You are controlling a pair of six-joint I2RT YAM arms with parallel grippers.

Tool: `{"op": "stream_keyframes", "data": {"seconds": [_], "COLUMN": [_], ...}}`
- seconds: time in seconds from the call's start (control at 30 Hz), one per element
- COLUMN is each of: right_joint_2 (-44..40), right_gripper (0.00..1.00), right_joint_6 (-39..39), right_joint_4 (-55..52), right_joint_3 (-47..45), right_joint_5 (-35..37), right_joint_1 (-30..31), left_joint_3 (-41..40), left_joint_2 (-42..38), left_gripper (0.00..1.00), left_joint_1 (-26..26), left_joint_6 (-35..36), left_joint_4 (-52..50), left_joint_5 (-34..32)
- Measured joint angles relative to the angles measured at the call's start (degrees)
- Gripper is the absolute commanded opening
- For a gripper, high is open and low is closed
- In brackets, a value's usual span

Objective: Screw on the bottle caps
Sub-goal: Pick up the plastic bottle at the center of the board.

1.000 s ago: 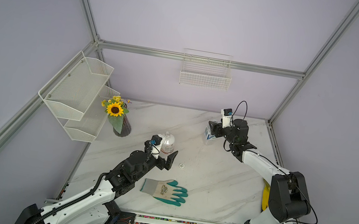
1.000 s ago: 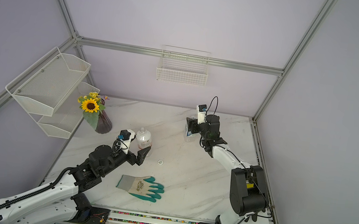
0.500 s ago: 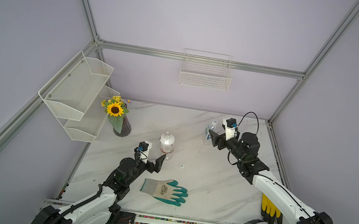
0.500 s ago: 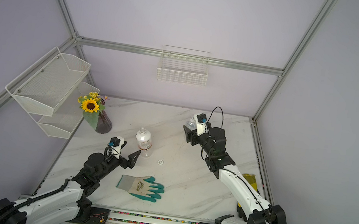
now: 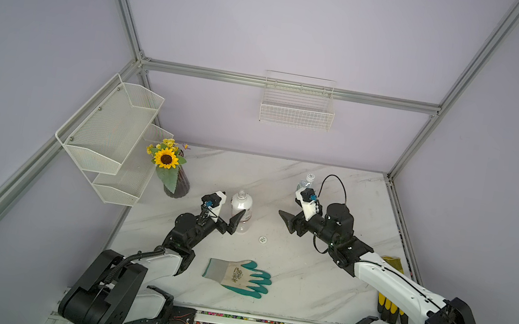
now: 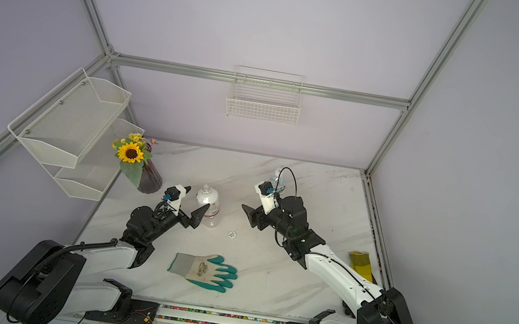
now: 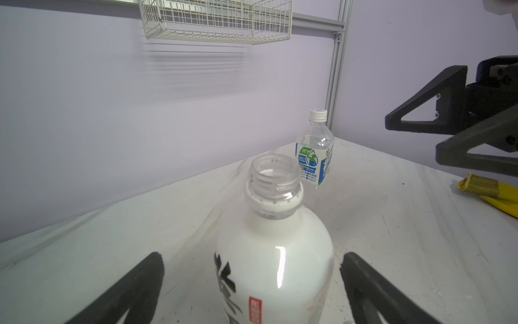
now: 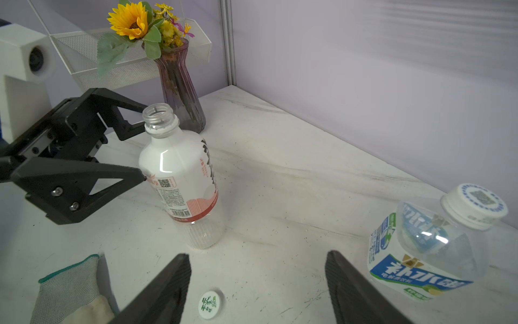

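Note:
The white-wrapped bottle stands upright mid-table with its threaded neck bare. My left gripper is open, one finger on each side of that bottle's body with gaps showing. A loose white bottle cap lies flat on the table to its right. My right gripper hovers open and empty above that cap. The clear blue-labelled bottle stands behind it with a white cap on.
A sunflower vase stands at the back left below the mesh shelves. A grey-and-green glove lies near the front. A yellow glove lies under the right arm. A wire basket hangs on the back wall.
My right gripper has left the clear bottle at the back and moved toward the table's middle, over the loose cap. My left gripper drew back, then came forward around the white bottle again.

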Motion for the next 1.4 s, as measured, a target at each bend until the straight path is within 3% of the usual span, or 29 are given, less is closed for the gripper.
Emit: {"op": "stream_keyframes", "data": {"seconds": [0.23,0.57,0.7,0.9,1.4], "right_joint_2": [1.2,4.6,6.0,8.9,23.5], "right_gripper": [0.79,0.78,0.77,0.76,0.67], "right_joint_6": [0.0,-0.1,-0.2,-0.5,0.3], "right_joint_4": [-0.1,-0.2,-0.4,-1.1,-2.1], "right_joint_3": [0.0,0.0,0.1,0.5,1.4], "right_joint_5": [-0.5,-1.0,-0.9,-0.3,3.2], "right_joint_1": [0.4,2.4,3.5,6.0,10.9], "left_joint_3": [4.1,5.7,6.0,6.0,5.3], "left_joint_2": [5.5,13.6,15.9,16.4,15.9], "left_gripper": [1.00,1.00,0.93,0.79,0.77], "left_joint_1": [0.3,1.2,1.3,1.6,2.4], "left_joint_6": [1.5,0.9,0.2,-0.2,-0.2], "left_joint_4": [1.0,5.5,9.1,11.6,12.4], "left_joint_5": [5.8,9.1,10.0,10.7,9.8]}}
